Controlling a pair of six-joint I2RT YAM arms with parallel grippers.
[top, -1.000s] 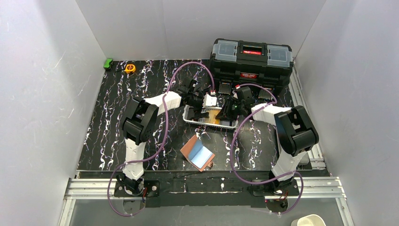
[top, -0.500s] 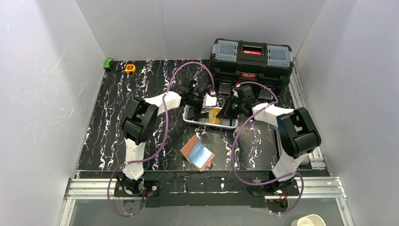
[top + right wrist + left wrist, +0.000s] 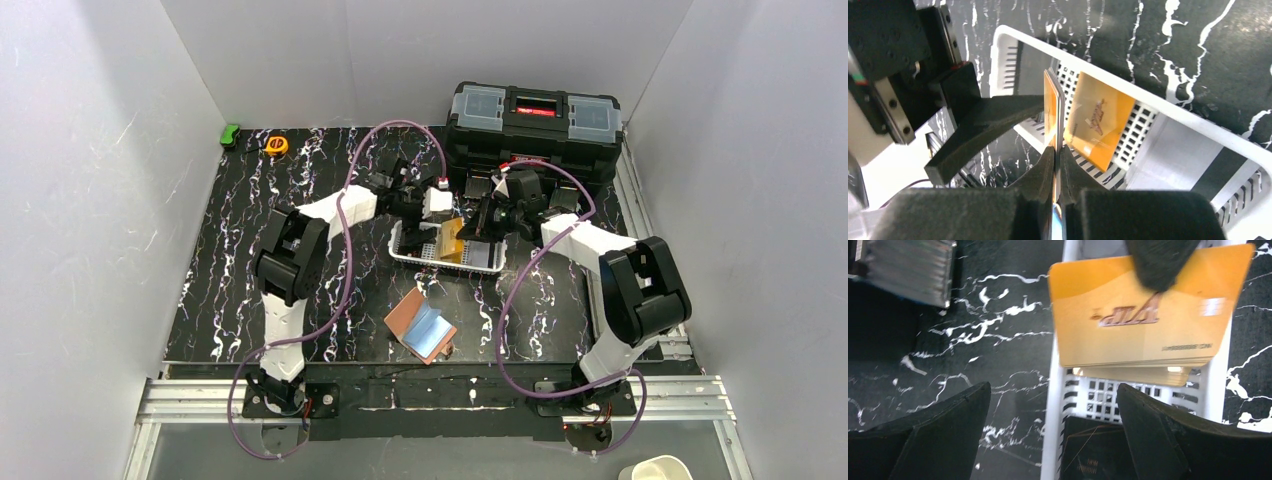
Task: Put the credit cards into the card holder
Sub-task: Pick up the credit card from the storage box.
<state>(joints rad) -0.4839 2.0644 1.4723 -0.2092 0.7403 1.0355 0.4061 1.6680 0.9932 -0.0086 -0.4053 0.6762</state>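
The left gripper (image 3: pixel 1053 390) stood wide open and empty, one finger on each side of the left rim of the basket (image 3: pixel 1052 440), just below the orange card (image 3: pixel 1128 325). The holder (image 3: pixel 403 318) lay open on the table, well apart from the basket, with its blue sleeves showing. The right gripper (image 3: pixel 1055 150) was closed on one edge of the orange card and held it over the basket. We judged that the main danger was this thin grip: only a narrow strip of the card was between the fingers, so the card could turn or slip out on the way to the holder. What was pinched also seemed thicker than one card, and an extra card could slide free and fall back. If the left gripper closed on the card off its middle, it could twist it. The left wrist view showed the face of the card, a second orange card (image 3: pixel 1133 375) under it and a black card (image 3: pixel 1088 460) in the basket. The right wrist view showed the pinch edge-on, which the left one hid. Only the top view showed the whole holder.
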